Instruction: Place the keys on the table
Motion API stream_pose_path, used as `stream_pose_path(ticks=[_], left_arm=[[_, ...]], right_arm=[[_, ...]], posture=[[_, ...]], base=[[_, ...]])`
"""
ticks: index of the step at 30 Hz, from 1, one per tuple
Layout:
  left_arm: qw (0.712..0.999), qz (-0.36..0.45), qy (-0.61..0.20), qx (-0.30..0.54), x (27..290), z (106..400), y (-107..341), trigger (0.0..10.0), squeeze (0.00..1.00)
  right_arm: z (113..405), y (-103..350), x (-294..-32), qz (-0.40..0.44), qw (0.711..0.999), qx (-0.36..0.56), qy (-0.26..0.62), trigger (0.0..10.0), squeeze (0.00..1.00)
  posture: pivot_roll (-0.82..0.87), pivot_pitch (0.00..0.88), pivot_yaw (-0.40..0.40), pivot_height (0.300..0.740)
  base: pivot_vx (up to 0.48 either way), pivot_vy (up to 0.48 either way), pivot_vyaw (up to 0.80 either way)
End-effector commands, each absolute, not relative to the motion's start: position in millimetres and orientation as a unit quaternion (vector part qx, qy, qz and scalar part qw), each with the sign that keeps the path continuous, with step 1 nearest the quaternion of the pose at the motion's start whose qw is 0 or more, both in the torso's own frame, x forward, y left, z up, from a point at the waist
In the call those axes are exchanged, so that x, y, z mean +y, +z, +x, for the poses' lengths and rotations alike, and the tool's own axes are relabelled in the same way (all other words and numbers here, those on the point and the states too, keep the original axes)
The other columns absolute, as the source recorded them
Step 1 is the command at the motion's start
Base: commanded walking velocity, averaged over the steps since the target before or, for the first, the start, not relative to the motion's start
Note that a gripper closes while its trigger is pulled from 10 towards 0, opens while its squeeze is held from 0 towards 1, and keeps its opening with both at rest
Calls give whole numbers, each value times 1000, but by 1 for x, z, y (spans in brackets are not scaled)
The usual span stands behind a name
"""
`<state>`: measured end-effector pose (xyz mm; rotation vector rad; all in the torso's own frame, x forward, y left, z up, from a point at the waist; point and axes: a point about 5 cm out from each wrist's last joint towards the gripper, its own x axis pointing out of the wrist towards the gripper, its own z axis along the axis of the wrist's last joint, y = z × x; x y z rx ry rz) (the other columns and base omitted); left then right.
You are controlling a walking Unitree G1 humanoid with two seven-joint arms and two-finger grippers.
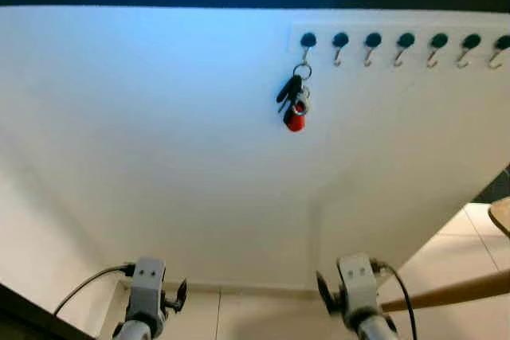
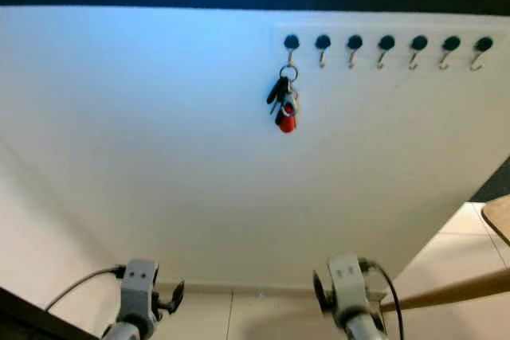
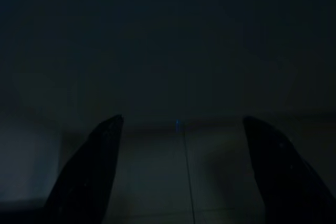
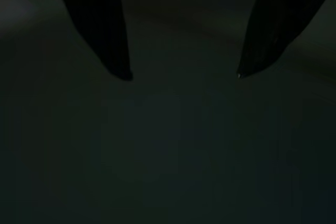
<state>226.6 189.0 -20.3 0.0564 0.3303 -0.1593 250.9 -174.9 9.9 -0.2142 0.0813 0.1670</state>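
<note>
White wall (image 1: pixel 159 133) with hook rail (image 1: pixel 402 40), pale tiled floor (image 1: pixel 458 264)

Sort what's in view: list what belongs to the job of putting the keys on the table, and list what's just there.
Belongs to the job:
- keys with a red fob, hanging from the leftmost hook
- left gripper and right gripper, both open, arms low
- wooden table edge, at far right

Just there:
- the other hooks in the row
- white wall
- tiled floor
</note>
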Motion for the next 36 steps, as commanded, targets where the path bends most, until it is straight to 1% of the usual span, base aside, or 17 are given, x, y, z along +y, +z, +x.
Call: stream_pose_path(ticks=[1, 4, 5, 6, 7, 10, 11, 12, 13, 18, 19, 20, 21, 23, 24, 30, 36], left_arm=[[985, 42, -127, 105, 185, 236, 2, 10000, 0], [980, 55, -190, 30, 164, 249, 34, 10000, 0], [980, 55, -190, 30, 164, 249, 34, 10000, 0], [977, 58, -204, 10, 159, 252, 43, 10000, 0], [971, 44, -230, -40, 148, 260, 69, 10000, 0], [967, 34, -242, -67, 141, 264, 85, 10000, 0], [966, 35, -245, -76, 139, 266, 91, 10000, 0], [963, 35, -252, -89, 135, 268, 100, 10000, 0], [959, 29, -259, -111, 129, 270, 116, 10000, 0], [952, 27, -274, -136, 122, 270, 133, 10000, 0], [951, 28, -276, -136, 121, 269, 136, 10000, 0], [951, 28, -276, -136, 121, 269, 136, 10000, 0], [952, 32, -275, -129, 121, 269, 135, 10000, 0], [953, 37, -273, -123, 121, 268, 134, 10000, 0], [953, 36, -275, -119, 121, 268, 134, 10000, 0], [953, 41, -278, -112, 120, 266, 134, 10000, 0], [950, 38, -286, -120, 116, 266, 143, 10000, 0]], right_arm=[[267, 45, -166, -106, 990, -58, 77, 10000, 0], [288, 95, -158, -107, 979, -165, 54, 10000, 0], [288, 95, -158, -107, 979, -165, 54, 10000, 0], [293, 108, -157, -106, 975, -191, 48, 10000, 0], [305, 137, -155, -106, 965, -238, 30, 10000, 0], [310, 151, -155, -105, 961, -255, 19, 10000, 0], [310, 158, -156, -97, 958, -268, 15, 10000, 149], [310, 168, -156, -97, 953, -287, 15, 10000, 475], [309, 184, -156, -97, 945, -312, 11, 10000, 1000], [308, 203, -156, -98, 937, -335, -8, 10000, 1000], [308, 207, -156, -102, 935, -338, -15, 10000, 631], [308, 207, -156, -102, 935, -338, -15, 10000, 631], [309, 208, -157, -103, 936, -335, -21, 10000, 98], [310, 207, -157, -97, 939, -329, -21, 10000, 98], [311, 206, -157, -95, 941, -325, -21, 10000, 0], [322, 207, -151, -61, 954, -295, -10, 10000, 0], [327, 207, -138, -44, 958, -278, 46, 10000, 0]], posture=[[16, 54, 10, 740], [14, 52, 10, 740], [14, 52, 10, 740], [14, 52, 10, 740], [10, 48, 8, 740], [12, 48, 5, 740], [14, 47, 0, 740], [16, 47, -3, 740], [16, 45, -7, 740], [14, 45, -11, 740], [14, 44, -11, 740], [14, 44, -11, 740], [14, 44, -11, 740], [14, 44, -11, 740], [14, 44, -11, 740], [13, 46, -9, 740], [15, 49, -12, 740]], base=[[0, 0, 0], [0, 0, 0], [0, 0, 0], [0, 0, 0], [0, 0, 0], [0, 0, 0], [0, 0, 0], [0, 0, 0], [0, 0, 0], [0, 0, 0], [0, 0, 0], [0, 0, 0], [0, 0, 0], [0, 0, 0], [0, 0, 0], [0, 0, 0], [0, 0, 0]])
